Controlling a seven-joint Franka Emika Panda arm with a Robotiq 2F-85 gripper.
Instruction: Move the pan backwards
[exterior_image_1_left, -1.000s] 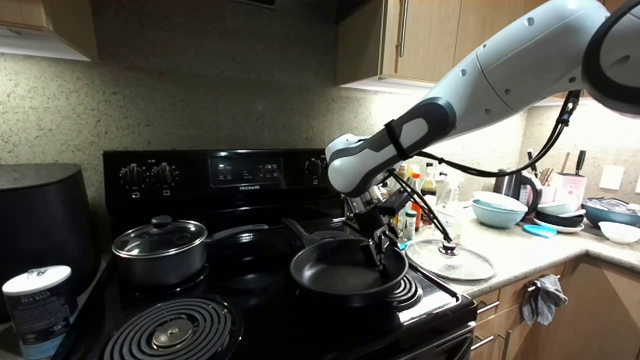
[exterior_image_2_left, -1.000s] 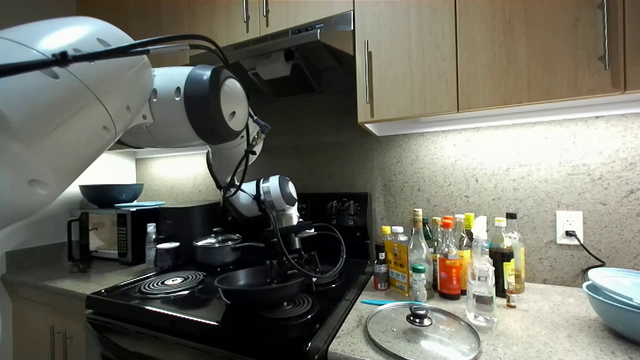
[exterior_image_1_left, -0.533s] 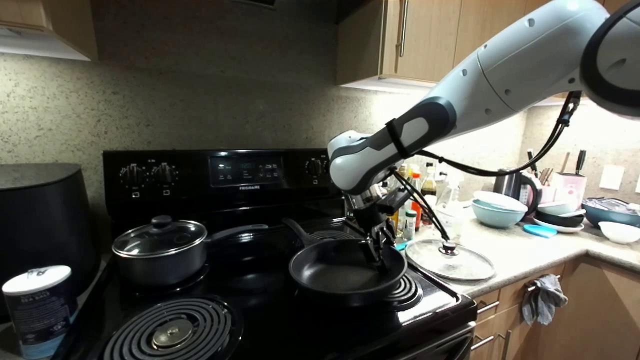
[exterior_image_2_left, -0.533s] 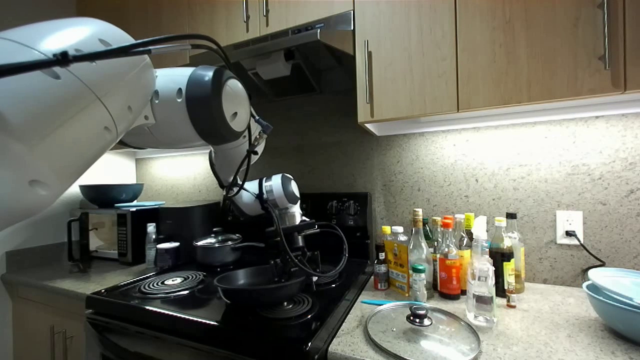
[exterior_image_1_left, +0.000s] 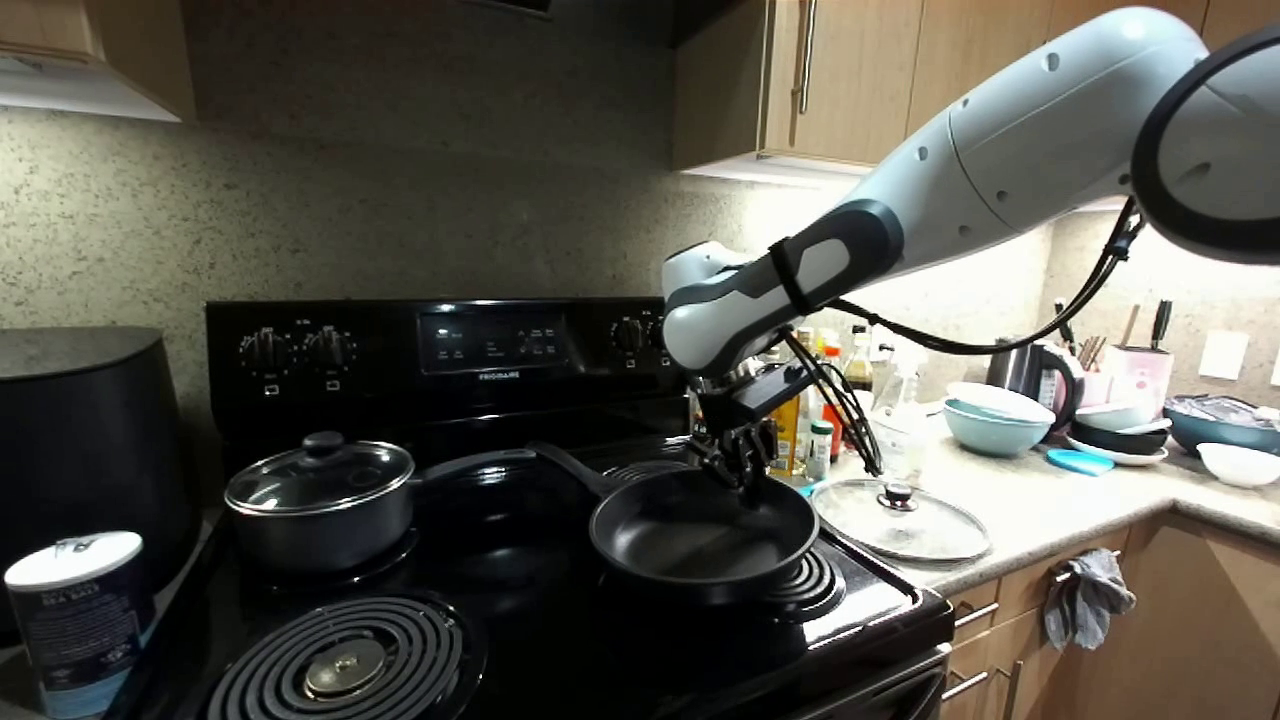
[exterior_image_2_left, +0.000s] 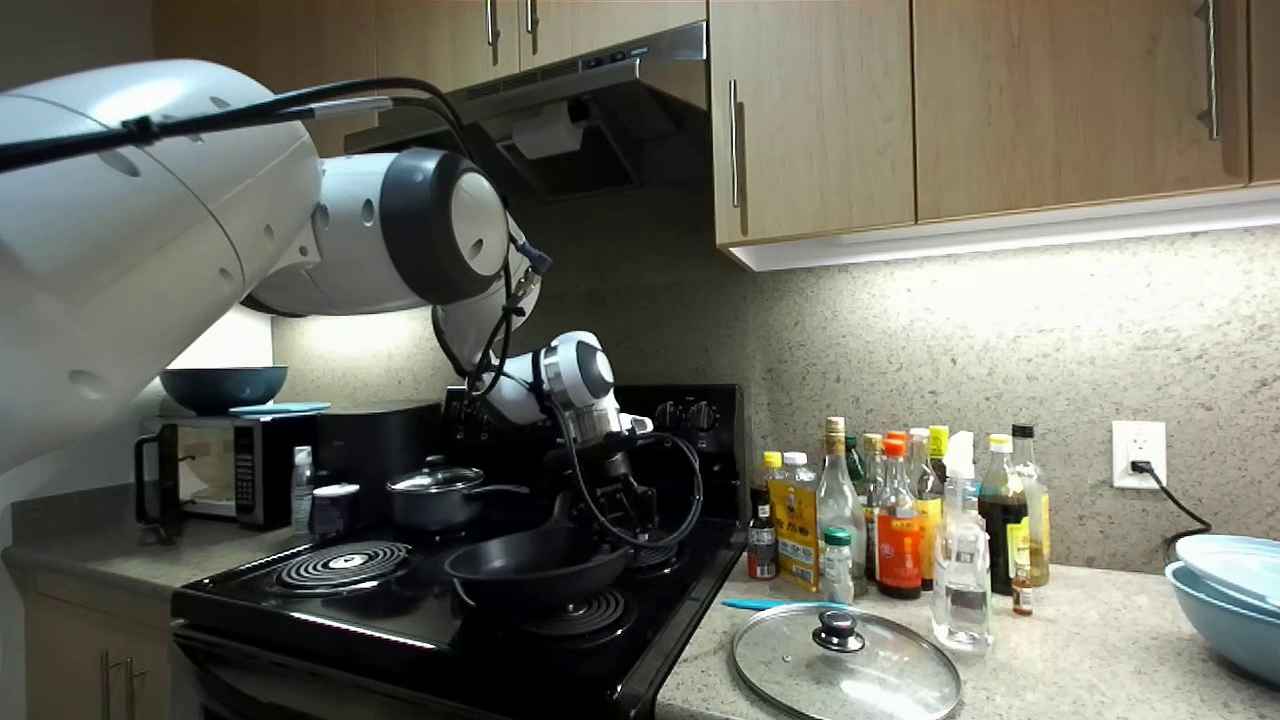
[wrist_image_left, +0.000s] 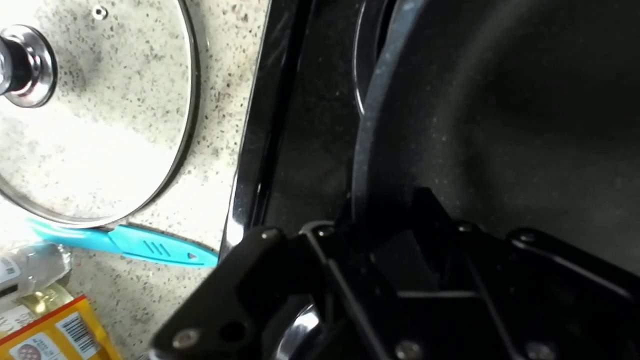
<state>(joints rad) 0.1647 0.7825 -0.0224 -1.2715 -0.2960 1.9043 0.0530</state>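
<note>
At the back rim of a wide, shallow black frying pan (exterior_image_1_left: 690, 545), on the side toward the speckled stone worktop (exterior_image_1_left: 1050, 495), the jaws stand narrow and seem to pinch the wall; most of the pan lies frontward of them, partly hiding a black coil burner (exterior_image_1_left: 818, 585); the pan's long axis follows its long black handle (exterior_image_1_left: 575, 467), slanting rearward toward the black control panel (exterior_image_1_left: 450, 360); moving backward should draw the pan after the jaws.

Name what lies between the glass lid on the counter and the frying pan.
The wrist view shows, from glass lid to frying pan: speckled counter, the stove's edge, black cooktop and part of a burner's rim.
</note>
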